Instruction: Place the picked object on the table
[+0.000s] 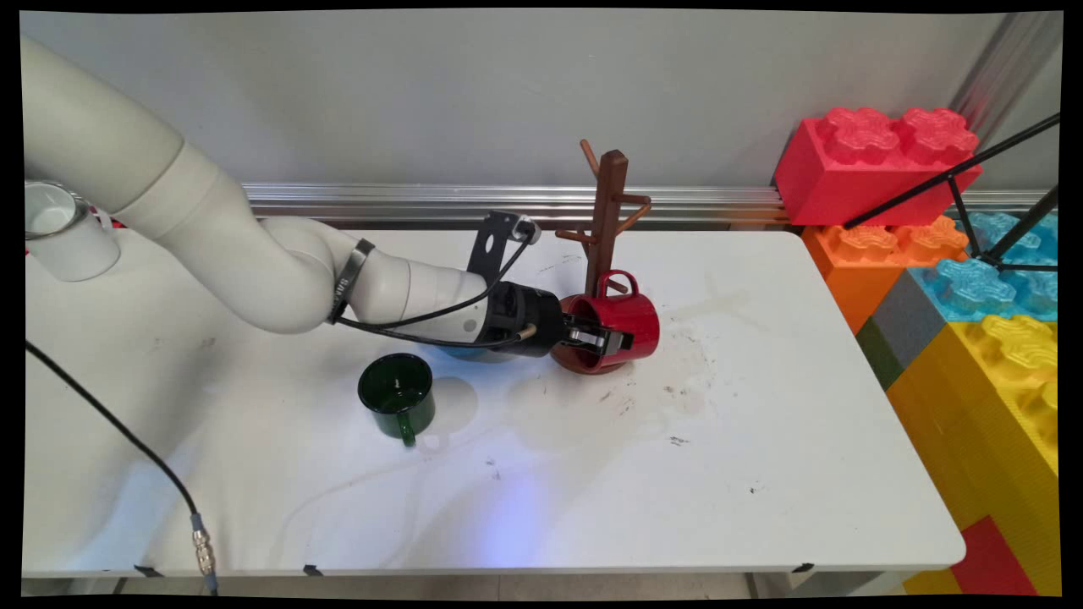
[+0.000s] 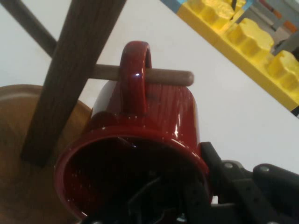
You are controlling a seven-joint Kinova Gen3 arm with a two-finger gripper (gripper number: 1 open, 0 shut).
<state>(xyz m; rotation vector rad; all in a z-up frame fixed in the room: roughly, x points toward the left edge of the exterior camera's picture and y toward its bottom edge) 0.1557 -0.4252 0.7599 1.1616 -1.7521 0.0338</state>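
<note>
Fingers (image 1: pixel 602 340) clamped on rim wall of red mug (image 1: pixel 622 317), frame centre, tipped sideways with handle looped over a low peg of brown mug tree (image 1: pixel 606 211). Looks rigid, glossy, likely slippery enamel; rim pinch holds. Empty inside; green mug (image 1: pixel 396 394) lower left also looks empty.

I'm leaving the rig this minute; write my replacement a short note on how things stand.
Hand: shut on the red mug's rim, one finger inside, mug tipped on its side.
The mug's handle is threaded over a lower peg of the brown mug tree.
Green mug stands upright on the white table, left of the hand, apart from it.
White mug at the far left edge.
</note>
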